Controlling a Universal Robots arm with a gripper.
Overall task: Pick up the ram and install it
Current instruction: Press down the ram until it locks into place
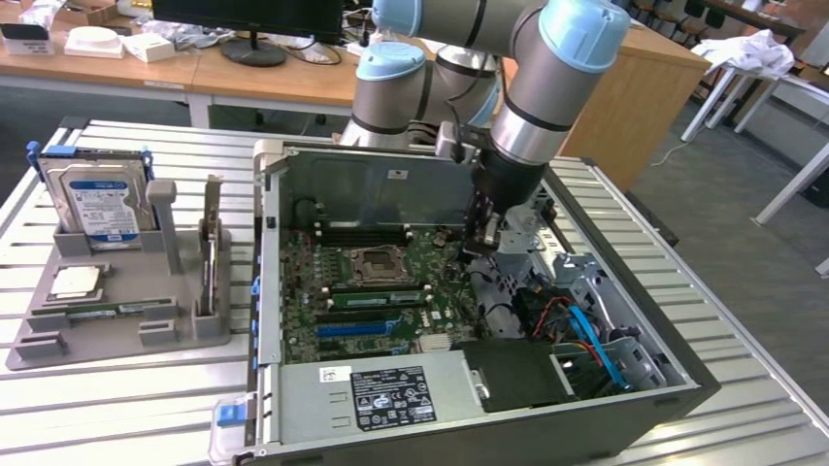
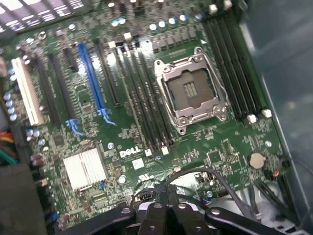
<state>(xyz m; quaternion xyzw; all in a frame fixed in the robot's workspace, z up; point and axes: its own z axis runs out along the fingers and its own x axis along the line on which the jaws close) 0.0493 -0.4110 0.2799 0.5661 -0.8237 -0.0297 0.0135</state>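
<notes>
Exterior view: closed, empty jaws (image 1: 482,243) above motherboard (image 1: 376,291); ram (image 1: 111,310) on tray (image 1: 116,335).

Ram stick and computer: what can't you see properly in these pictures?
Ram, exterior view: too small to read its label.
Motherboard, wrist view: one edge hidden behind the gripper, others cut off by the frame.
Case, exterior view: its inside is partly hidden by the arm.

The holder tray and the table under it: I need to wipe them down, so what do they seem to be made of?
The holder tray looks like matte grey plastic: uniform dull colour, chunky moulded slots, no shine. It could be printed, but that is not certain. The table looks like bare metal, probably aluminium: pale silver slats with long grooves and a soft sheen.
</notes>
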